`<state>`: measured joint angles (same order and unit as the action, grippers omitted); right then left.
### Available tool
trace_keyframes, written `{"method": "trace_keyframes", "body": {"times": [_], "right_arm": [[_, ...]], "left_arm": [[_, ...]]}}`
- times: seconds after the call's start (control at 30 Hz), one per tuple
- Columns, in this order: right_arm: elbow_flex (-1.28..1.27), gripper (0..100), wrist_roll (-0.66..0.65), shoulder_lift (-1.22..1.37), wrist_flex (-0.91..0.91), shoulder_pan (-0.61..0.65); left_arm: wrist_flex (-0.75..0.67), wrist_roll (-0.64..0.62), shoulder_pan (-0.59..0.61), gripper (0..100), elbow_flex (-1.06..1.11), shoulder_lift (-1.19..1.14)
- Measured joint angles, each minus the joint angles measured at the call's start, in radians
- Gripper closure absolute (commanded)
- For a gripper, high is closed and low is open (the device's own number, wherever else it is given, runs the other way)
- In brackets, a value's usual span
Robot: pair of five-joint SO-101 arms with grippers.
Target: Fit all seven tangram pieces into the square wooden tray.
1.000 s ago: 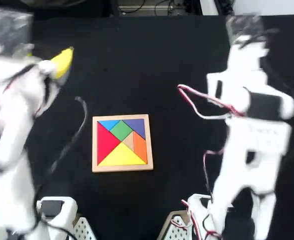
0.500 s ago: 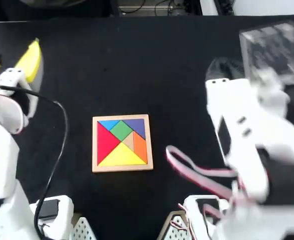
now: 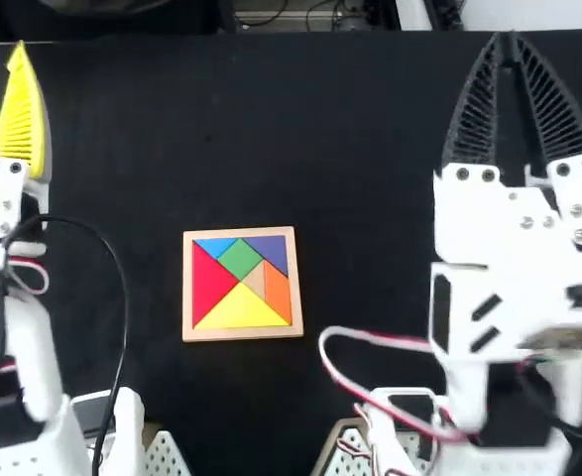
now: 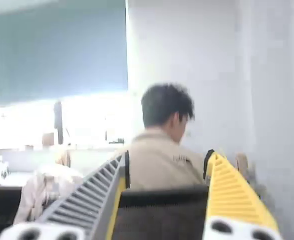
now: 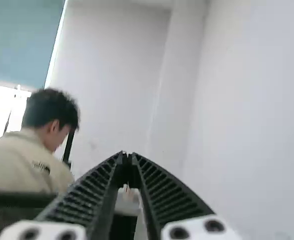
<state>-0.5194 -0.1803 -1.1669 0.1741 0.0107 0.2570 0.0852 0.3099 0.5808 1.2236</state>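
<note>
By the far left corner of the desk [image 3: 370, 149], the left hand [image 3: 19, 69] hangs above the surface, spread wide and empty, likely parked out of the way. Mid-desk, nearer the front edge, the tray [image 3: 186, 288] lies flat with the tangram pieces [image 3: 239, 305] seated flush inside, so the job looks finished. Toward the far right corner, the right hand [image 3: 512, 50] is pinched closed on nothing. Dark desk surrounds the tray on all four sides, giving either arm room.

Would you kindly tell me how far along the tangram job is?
Done, apparently: the wooden tray looks filled with seven coloured pieces, none loose on the black table. In hand: nothing; the left gripper is open and empty, the right gripper shut on nothing, both away from the tray. Left: nothing visible.
</note>
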Motion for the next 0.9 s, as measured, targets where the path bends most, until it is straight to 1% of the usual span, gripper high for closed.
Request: {"method": "trace_keyframes", "body": {"times": [0.13,0.2,0.27,0.37,0.47,0.57,0.7,0.83,0.9], "right_arm": [[-0.229,98.6,0.000,-0.025,-0.459,0.000],[-0.304,98.6,0.000,-0.032,-0.660,0.000],[-0.367,98.6,0.000,-0.041,-0.821,0.000],[-0.440,98.6,0.000,-0.048,-1.011,0.000],[-0.545,98.6,0.002,-0.077,-1.211,0.000],[-0.674,98.6,0.002,-0.157,-1.405,0.000],[-0.884,98.6,0.002,-0.285,-1.540,0.000],[-1.106,98.6,0.002,-0.465,-1.600,0.000],[-1.151,98.6,0.002,-0.549,-1.590,0.000]], "left_arm": [[-0.359,0.000,0.000,74,0.160,0.046],[-0.503,0.000,0.000,74,0.230,0.060],[-0.615,0.000,0.000,74,0.288,0.069],[-0.761,0.000,0.000,74,0.368,0.120],[-0.910,0.000,0.000,74,0.473,0.218],[-1.023,0.000,0.000,74,0.620,0.345],[-1.076,0.000,0.000,74,0.839,0.559],[-1.117,0.000,0.000,74,0.965,0.571],[-1.155,0.000,0.000,74,1.011,0.595]]}}
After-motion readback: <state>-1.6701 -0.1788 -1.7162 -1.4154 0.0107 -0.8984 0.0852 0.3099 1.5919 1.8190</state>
